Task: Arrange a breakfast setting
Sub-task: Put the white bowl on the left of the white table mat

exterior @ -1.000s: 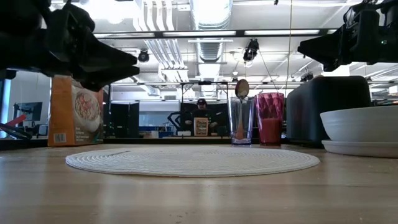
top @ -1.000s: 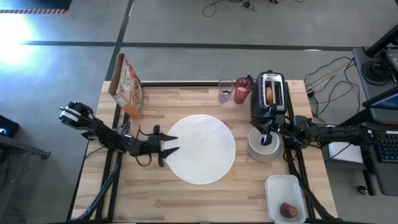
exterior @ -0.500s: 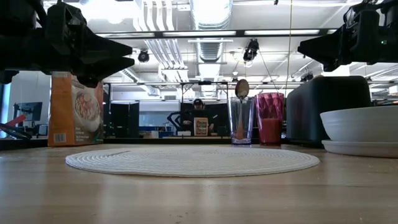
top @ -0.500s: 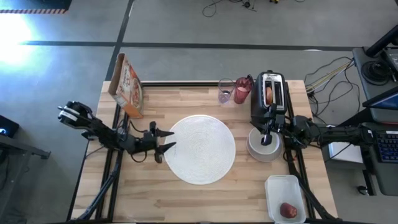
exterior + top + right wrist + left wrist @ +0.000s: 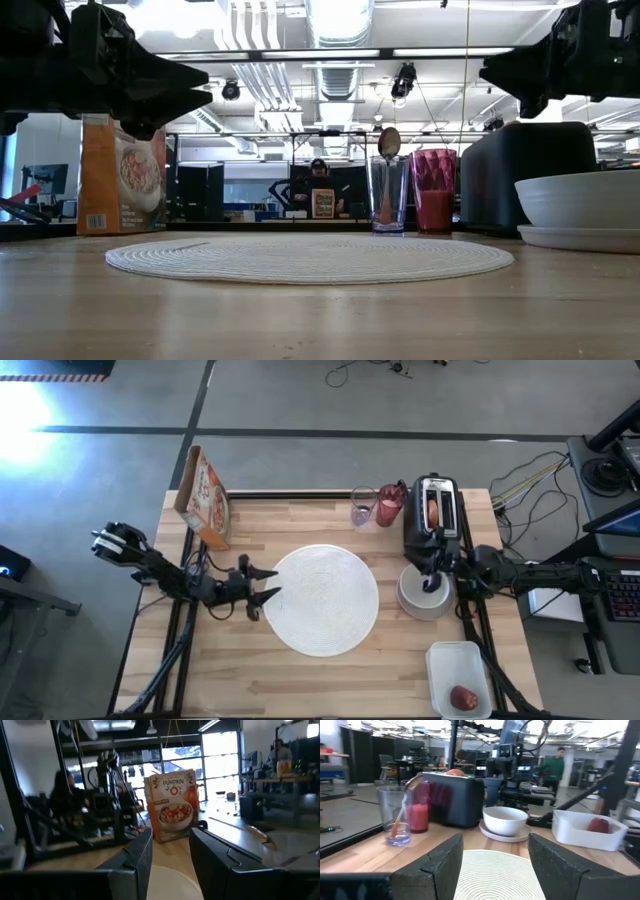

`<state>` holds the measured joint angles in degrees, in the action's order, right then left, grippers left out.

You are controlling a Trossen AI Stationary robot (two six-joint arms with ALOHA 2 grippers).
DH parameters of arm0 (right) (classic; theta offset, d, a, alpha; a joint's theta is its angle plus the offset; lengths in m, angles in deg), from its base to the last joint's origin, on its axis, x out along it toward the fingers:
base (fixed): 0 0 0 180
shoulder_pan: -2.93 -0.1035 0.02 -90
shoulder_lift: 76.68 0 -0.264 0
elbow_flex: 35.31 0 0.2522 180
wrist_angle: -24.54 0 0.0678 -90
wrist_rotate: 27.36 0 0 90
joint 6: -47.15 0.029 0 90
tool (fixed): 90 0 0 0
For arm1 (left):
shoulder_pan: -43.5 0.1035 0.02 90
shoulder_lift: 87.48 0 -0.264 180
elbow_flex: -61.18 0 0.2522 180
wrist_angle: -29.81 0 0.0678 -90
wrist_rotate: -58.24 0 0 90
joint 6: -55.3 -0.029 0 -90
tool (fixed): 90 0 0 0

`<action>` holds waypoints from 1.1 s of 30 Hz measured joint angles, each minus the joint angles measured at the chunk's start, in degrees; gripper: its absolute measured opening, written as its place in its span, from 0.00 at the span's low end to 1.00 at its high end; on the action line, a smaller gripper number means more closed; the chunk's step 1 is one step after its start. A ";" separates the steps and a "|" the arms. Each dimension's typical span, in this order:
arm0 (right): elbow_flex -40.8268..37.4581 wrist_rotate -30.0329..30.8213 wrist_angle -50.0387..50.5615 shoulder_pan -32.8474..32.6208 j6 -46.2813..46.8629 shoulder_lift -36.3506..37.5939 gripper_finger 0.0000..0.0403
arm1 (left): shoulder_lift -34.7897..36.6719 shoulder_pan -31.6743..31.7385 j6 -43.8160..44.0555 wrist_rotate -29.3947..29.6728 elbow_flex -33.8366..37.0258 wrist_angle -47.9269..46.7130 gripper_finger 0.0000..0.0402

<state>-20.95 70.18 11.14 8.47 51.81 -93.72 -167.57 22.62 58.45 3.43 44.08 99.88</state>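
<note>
A large round white woven placemat lies flat mid-table. My left gripper (image 5: 268, 582) hovers open at its left rim, fingers about level, nothing between them (image 5: 495, 845). A small white bowl (image 5: 580, 200) sits on a small grey plate (image 5: 580, 238) at the right. My right gripper (image 5: 432, 575) hangs open above the bowl, clear of it (image 5: 500, 75). At the far edge stand a pink tumbler (image 5: 390, 507) and a clear glass holding the orange-handled spoon (image 5: 388, 180). The bagel half (image 5: 432, 510) sticks out of a black toaster (image 5: 432, 530). The red apple (image 5: 462, 697) lies in a white tub.
A cereal box (image 5: 207, 495) stands upright at the far left corner. The white tub (image 5: 458, 675) sits at the near right corner. Bare wood (image 5: 250, 670) shows along the near edge and left of the placemat. People show in the room beyond the table.
My left gripper has moved up and back a little, staying open at the placemat's left rim. My right gripper has rolled a little about its own pointing line, still above the bowl.
</note>
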 joint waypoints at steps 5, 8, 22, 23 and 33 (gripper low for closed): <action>0.00 -0.01 -0.69 0.09 7.72 0.00 0.29 | 0.32 0.02 -3.64 3.66 0.59 0.02 0.52; -0.01 -0.03 -0.65 0.09 13.02 0.00 0.29 | 0.90 0.06 -4.99 4.46 1.41 0.20 0.52; 0.00 2.18 -2.04 0.11 30.55 -0.69 0.29 | 2.19 0.09 -5.02 4.63 2.25 0.18 0.52; -0.01 2.53 -1.98 0.11 31.93 -0.75 0.29 | 2.19 0.09 -5.02 4.63 2.25 0.20 0.52; 4.69 2.49 8.03 0.09 35.39 -1.18 0.32 | 2.19 0.09 -5.00 4.48 2.32 0.17 0.52</action>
<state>-16.26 72.67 19.17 8.56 87.21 -94.90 -165.38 22.71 53.45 7.90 46.40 100.05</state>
